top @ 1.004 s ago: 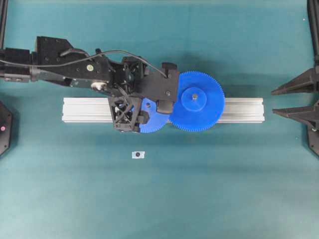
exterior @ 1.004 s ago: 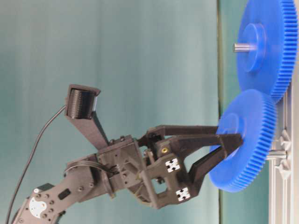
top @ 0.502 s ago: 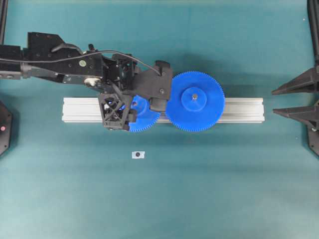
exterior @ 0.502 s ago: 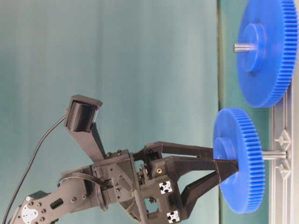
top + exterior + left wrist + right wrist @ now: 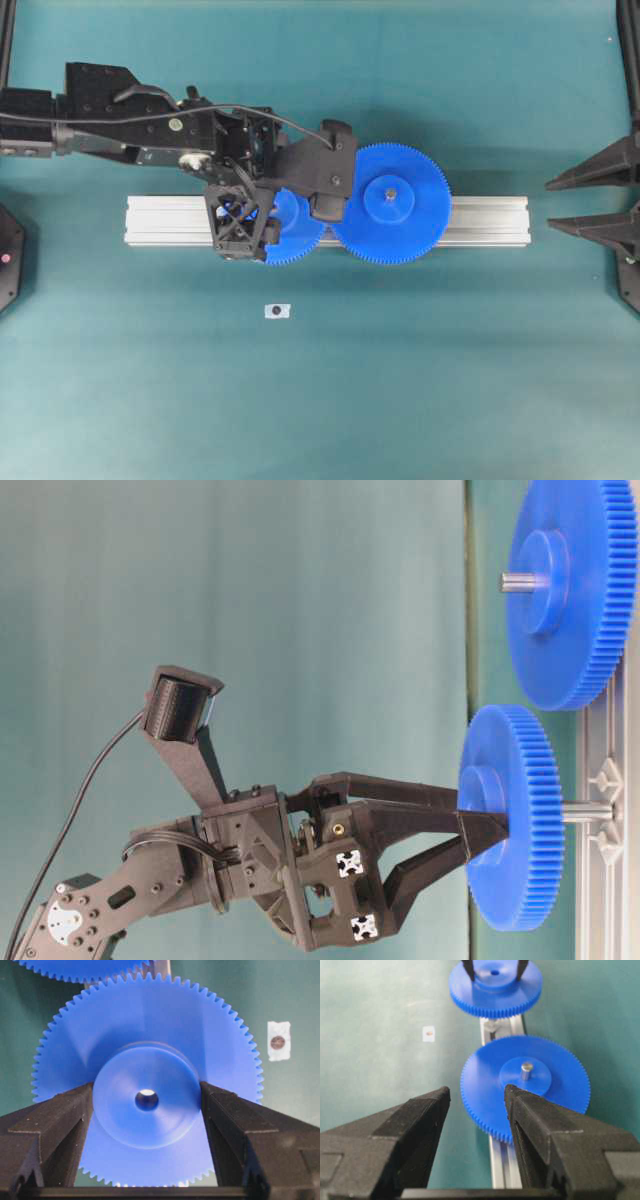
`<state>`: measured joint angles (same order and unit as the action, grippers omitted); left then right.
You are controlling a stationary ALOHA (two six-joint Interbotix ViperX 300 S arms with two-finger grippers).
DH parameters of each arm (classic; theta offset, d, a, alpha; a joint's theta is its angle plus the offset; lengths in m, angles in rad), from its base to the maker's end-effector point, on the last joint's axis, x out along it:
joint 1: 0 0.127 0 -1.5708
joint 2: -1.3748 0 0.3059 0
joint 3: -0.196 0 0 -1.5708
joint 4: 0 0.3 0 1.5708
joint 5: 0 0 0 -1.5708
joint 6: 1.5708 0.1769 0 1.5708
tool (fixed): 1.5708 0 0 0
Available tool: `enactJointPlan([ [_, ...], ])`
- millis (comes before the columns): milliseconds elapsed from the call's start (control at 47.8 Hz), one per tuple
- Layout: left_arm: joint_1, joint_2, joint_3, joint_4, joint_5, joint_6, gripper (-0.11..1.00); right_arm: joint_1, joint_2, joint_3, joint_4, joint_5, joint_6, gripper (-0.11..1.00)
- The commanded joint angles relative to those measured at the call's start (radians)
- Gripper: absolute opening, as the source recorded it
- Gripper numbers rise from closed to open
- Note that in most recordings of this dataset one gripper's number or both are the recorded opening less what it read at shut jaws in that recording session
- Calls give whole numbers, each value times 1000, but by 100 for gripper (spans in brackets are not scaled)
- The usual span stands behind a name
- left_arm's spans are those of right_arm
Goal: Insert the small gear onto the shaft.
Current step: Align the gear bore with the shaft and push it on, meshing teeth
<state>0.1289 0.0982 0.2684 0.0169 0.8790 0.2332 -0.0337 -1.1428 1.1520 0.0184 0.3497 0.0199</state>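
Left wrist view: left gripper [image 5: 146, 1105] clamps small gear [image 5: 147, 1055] by its hub, mid-frame, so bore stays clear to meet shaft [image 5: 587, 812]; right gripper [image 5: 476, 1110] jaws wide, holding nothing

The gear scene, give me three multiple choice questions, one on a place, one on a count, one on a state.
1. Where does the white tag lie?
A. on the rail
B. on the mat, off the rail
C. on a gear

2. How many blue gears show?
A. one
B. two
C. three

3. What is the left gripper doing?
A. hanging open
B. gripping the rail
C. clamping the small gear by its hub

Answers: 1 B, the overhead view shows it apart from the rail. 2 B, the small gear and the wider gear. 3 C, its fingers press both hub sides.
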Motion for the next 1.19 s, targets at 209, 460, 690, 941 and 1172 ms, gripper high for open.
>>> enactJointPlan([
  [209,34,-8,-5,5,-9,-5,71,-2,6,-14,-2,-8,8,60],
  [460,9,-8,-9,5,-11,-31,71,-2,6,-12,-2,-8,8,60],
  [690,-17,-6,-6,5,-23,-55,71,-2,6,-12,-2,-9,8,60],
  [941,-23,-6,-9,5,-63,-86,71,-2,6,-12,-2,-11,8,60],
  [1172,-23,-11,5,5,-54,-95,71,-2,6,-11,-2,-9,8,60],
])
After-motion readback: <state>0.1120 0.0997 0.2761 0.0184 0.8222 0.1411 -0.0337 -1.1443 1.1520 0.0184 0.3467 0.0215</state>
